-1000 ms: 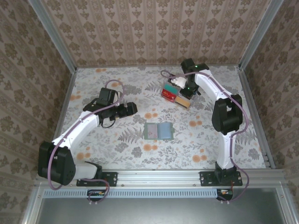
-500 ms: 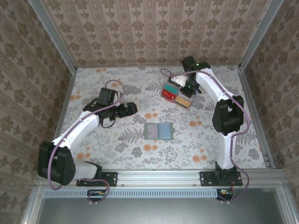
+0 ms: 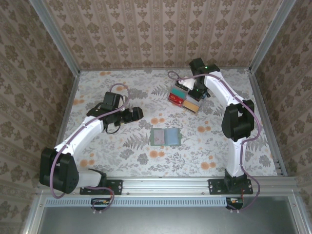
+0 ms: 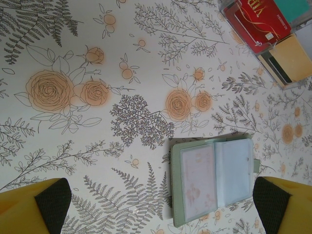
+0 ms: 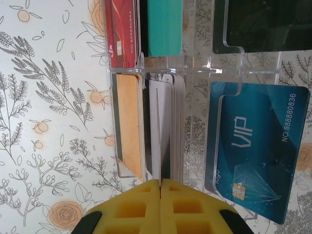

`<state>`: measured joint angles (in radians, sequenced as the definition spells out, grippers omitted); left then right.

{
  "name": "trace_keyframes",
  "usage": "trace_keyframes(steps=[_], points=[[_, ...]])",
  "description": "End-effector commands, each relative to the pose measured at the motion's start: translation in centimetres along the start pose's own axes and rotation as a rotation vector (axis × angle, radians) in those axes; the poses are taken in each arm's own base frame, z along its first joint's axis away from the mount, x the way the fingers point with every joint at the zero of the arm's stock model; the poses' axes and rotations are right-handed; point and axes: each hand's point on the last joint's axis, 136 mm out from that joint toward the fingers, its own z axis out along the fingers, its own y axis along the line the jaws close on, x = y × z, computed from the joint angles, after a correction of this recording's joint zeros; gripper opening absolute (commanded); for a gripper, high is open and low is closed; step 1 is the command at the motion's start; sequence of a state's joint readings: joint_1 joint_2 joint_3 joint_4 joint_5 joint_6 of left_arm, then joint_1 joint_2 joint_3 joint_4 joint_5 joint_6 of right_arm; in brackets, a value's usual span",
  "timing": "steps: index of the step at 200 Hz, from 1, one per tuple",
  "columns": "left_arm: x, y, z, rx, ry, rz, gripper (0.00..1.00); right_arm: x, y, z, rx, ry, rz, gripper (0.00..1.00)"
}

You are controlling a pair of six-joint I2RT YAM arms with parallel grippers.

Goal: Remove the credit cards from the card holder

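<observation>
The sage-green card holder (image 3: 165, 137) lies open on the floral cloth at mid-table, with pale pockets facing up (image 4: 212, 180). My left gripper (image 3: 136, 113) hovers to its left, open and holding nothing. Its yellow fingers (image 4: 53, 202) stand wide apart at the bottom corners of the left wrist view. My right gripper (image 5: 160, 183) is at the far right over a clear rack (image 3: 184, 97). It is shut on a thin whitish card (image 5: 160, 126) that stands edge-on in a slot. Red (image 5: 122, 34), teal (image 5: 165, 27), black (image 5: 263, 24), blue (image 5: 258, 146) and orange (image 5: 129, 126) credit cards fill the rack's other slots.
The rack's clear acrylic dividers (image 5: 197, 68) stand close on both sides of the held card, with a stack of pale cards (image 5: 178, 122) just to its right. Metal rails (image 3: 261, 107) and papered walls bound the table.
The right gripper has moved up a little with the whitish card. The left arm has not moved.
</observation>
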<state>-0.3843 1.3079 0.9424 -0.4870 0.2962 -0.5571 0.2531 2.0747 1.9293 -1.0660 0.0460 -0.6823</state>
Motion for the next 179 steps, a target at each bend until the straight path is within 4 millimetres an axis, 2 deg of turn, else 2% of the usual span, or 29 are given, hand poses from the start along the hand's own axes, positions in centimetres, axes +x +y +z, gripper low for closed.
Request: trace_keyframes(steps=[1, 24, 45, 65, 96, 132, 179], points=[[0.5, 0.2, 0.2, 0.005, 0.023, -0.021, 1.00, 0.5, 0.4, 0.3, -0.008, 0.011, -0.027, 0.04], [0.4, 0.1, 0.3, 0.008, 0.028, -0.022, 1.00, 1.0, 1.0, 1.9, -0.037, 0.048, -0.050, 0.04], [0.4, 0.0, 0.2, 0.008, 0.025, -0.018, 1.00, 1.5, 0.6, 3.0, -0.020, 0.088, -0.056, 0.04], [0.4, 0.1, 0.1, 0.007, 0.024, -0.019, 1.00, 1.2, 0.8, 3.0, -0.031, 0.078, -0.052, 0.06], [0.5, 0.2, 0.3, 0.005, 0.027, -0.022, 1.00, 0.5, 1.7, 3.0, -0.061, 0.054, -0.059, 0.18], [0.7, 0.2, 0.2, 0.006, 0.031, -0.023, 1.00, 0.3, 1.5, 4.3, -0.033, 0.086, -0.053, 0.18], [0.9, 0.4, 0.2, 0.000, 0.033, -0.021, 1.00, 0.0, 0.9, 4.1, 0.019, 0.083, -0.034, 0.16]])
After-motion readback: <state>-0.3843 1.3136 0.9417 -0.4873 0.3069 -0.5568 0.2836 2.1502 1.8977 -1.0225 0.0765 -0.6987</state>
